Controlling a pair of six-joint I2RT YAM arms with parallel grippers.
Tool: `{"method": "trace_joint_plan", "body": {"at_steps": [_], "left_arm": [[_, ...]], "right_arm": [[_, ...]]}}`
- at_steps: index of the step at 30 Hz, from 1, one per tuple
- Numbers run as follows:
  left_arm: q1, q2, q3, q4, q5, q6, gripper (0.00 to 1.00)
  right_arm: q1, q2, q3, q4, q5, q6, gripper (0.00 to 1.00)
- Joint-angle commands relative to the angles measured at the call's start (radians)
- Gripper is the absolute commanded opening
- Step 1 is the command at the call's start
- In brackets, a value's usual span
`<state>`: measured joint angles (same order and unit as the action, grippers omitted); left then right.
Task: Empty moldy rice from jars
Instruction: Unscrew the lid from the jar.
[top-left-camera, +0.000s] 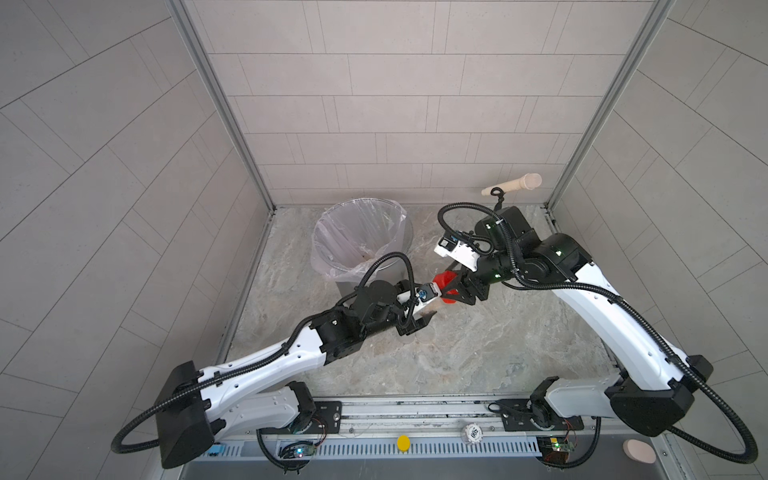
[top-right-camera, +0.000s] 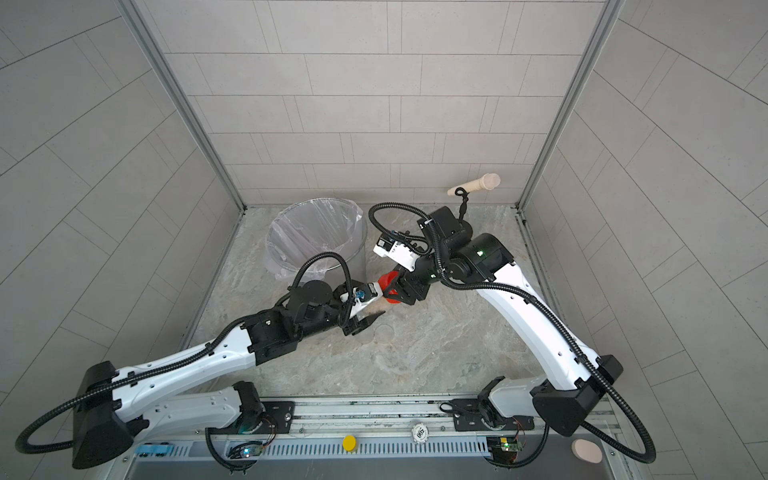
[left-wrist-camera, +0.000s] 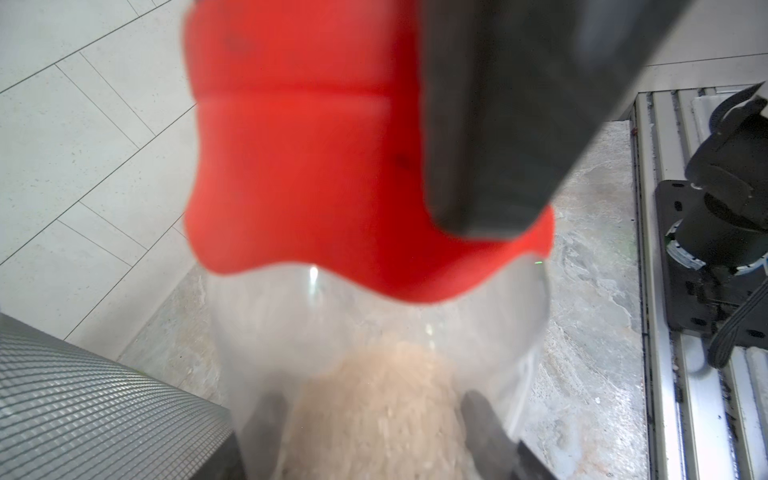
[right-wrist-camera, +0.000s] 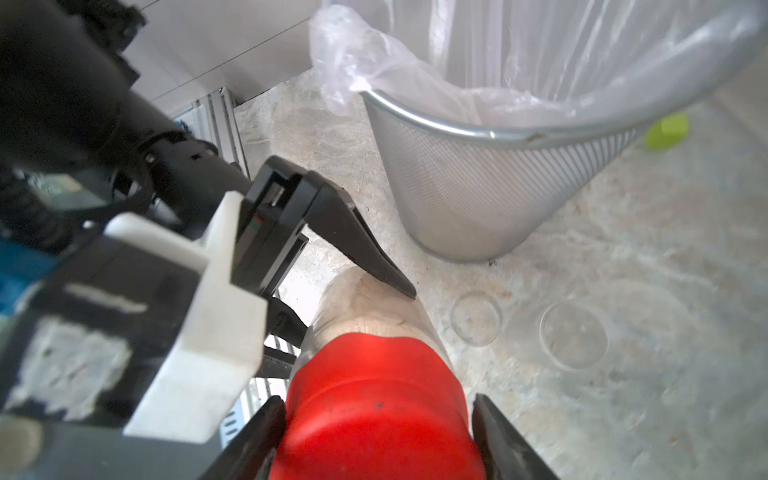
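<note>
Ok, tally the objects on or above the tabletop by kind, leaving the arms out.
Red-lidded jar: 1
Clear round pieces on the table (lid or jar, cannot tell): 2
Metal bin with plastic liner: 1
Small green item beyond the bin: 1
Total: 5

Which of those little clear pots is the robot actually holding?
The jar with the red lid, rice inside: left gripper on its body, right gripper on the lid. The two other clear round pieces sit untouched on the table.
</note>
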<state>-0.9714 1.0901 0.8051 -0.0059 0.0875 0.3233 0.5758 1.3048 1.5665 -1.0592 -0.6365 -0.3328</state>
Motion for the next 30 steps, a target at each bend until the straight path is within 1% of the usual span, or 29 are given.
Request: {"method": "trace_joint_plan", "body": {"at_steps": [1,3,6,9,14,16,18,20,21,23,26,27,28,30], "left_arm": [[0.027,-0.065,0.031,0.173,-0.025,-0.041,0.0],[0.026,-0.07,0.03,0.169,-0.026,-0.044,0.0],[0.027,-0.075,0.03,0.166,-0.027,-0.049,0.0],[0.028,-0.076,0.033,0.165,-0.028,-0.05,0.0],[0.028,-0.074,0.036,0.166,-0.026,-0.052,0.0],[0.028,-0.075,0.035,0.164,-0.03,-0.049,0.0],[0.029,-0.075,0.035,0.161,-0.037,-0.046,0.0],[0.028,-0.077,0.034,0.161,-0.044,-0.044,0.0],[0.028,-0.076,0.03,0.162,-0.05,-0.043,0.0],[0.029,-0.078,0.027,0.166,-0.058,-0.04,0.0],[0.028,-0.077,0.025,0.165,-0.058,-0.037,0.0],[0.028,-0.074,0.026,0.168,-0.061,-0.035,0.0],[0.028,-0.072,0.027,0.167,-0.061,-0.033,0.0],[0.028,-0.069,0.028,0.171,-0.062,-0.031,0.0]], "right_arm": [[0.01,-0.054,-0.072,-0.018,-0.023,-0.274,0.24],[0.008,-0.077,-0.092,0.031,0.011,-0.308,0.24],[0.006,-0.075,-0.074,0.02,0.007,-0.342,0.28],[0.004,-0.055,-0.049,-0.015,-0.014,-0.359,0.4],[0.0,-0.048,-0.055,-0.006,0.02,-0.341,0.57],[-0.008,-0.047,-0.049,0.006,0.024,-0.318,0.66],[-0.019,-0.048,-0.045,0.014,0.018,-0.311,0.68],[-0.035,-0.051,-0.046,0.036,0.01,-0.291,0.74],[-0.047,-0.052,-0.048,0.047,-0.003,-0.29,0.75],[-0.073,-0.057,-0.055,0.069,-0.036,-0.242,0.79],[-0.099,-0.065,-0.065,0.077,-0.097,-0.233,0.82],[-0.107,-0.072,-0.071,0.084,-0.104,-0.225,0.85],[-0.11,-0.081,-0.078,0.091,-0.104,-0.221,0.91],[-0.123,-0.105,-0.094,0.106,-0.109,-0.21,0.92]]}}
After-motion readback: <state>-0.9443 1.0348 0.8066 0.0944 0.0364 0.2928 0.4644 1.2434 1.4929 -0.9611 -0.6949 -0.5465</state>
